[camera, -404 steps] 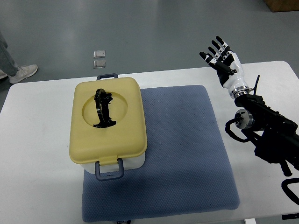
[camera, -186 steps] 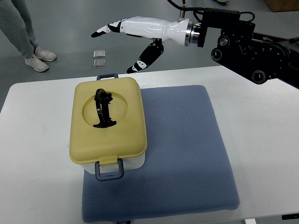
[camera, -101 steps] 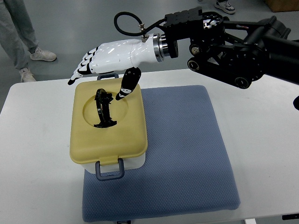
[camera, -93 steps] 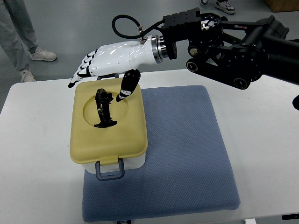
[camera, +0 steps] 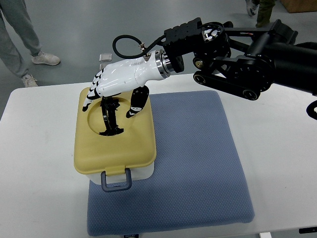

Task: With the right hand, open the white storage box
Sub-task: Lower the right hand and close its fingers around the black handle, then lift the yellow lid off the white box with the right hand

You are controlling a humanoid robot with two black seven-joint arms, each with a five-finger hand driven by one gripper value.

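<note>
Top view looks steeply down on a white table (camera: 39,163) with a blue-grey padded mat (camera: 198,163) laid over its middle. On the left part of the mat stands the storage box (camera: 115,141): a white body under a pale yellow lid (camera: 116,148), still closed, with a grey-blue latch (camera: 117,181) at the near end. A black handle (camera: 110,119) stands upright in the round recess on top of the lid.

From the right edge the black right arm (camera: 247,54) reaches across to the box, and the white right hand (camera: 119,82) hangs palm down over the far end of the lid. Its fingers (camera: 94,89) are loosely spread and bent downward, their dark-striped tips over the far left rim of the recess, while the black-tipped thumb (camera: 136,101) points down at the right side of the recess. The top end of the handle sits between thumb and fingers, but nothing is closed around it; I cannot tell whether any fingertip touches the lid.

On the grey floor beyond the table stands a person (camera: 22,34), at the upper left, showing only grey trouser legs and light shoes. Two small square pads (camera: 105,57) lie on the floor just past the table's far edge.
</note>
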